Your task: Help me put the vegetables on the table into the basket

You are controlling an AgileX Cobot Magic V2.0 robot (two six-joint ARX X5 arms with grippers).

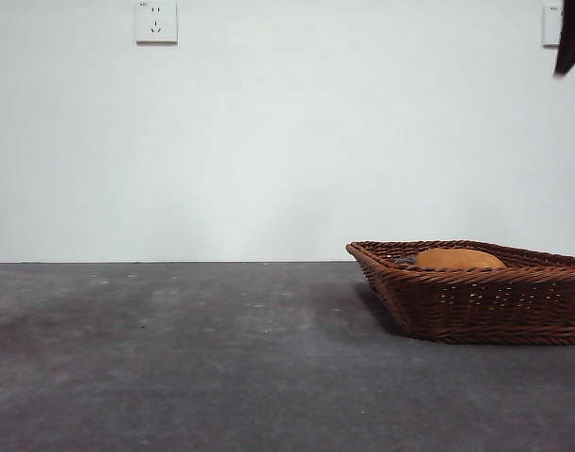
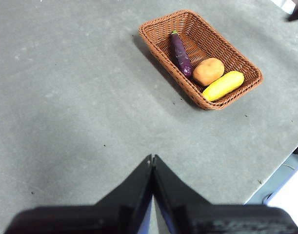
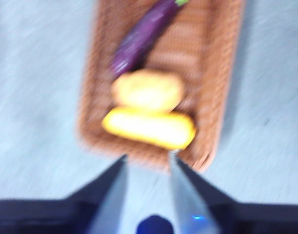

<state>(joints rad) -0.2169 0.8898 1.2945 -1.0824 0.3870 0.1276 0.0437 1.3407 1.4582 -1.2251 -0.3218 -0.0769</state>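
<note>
Two grippers in view, neither holding anything. Left gripper [image 2: 152, 161]: jaws pressed together, high over bare table [image 2: 80, 112], well apart from the basket [image 2: 153, 41]. Right gripper [image 3: 148, 161]: jaws parted, above the basket's near end; view blurred. In the basket, nearest that gripper: a smooth yellow vegetable [image 2: 223, 86], then potato [image 2: 208, 71] touching it, then eggplant [image 2: 180, 53]. Wall socket [image 1: 156, 22] behind.

Grey table [image 1: 174, 358], wicker basket [image 1: 485, 306] on it
</note>
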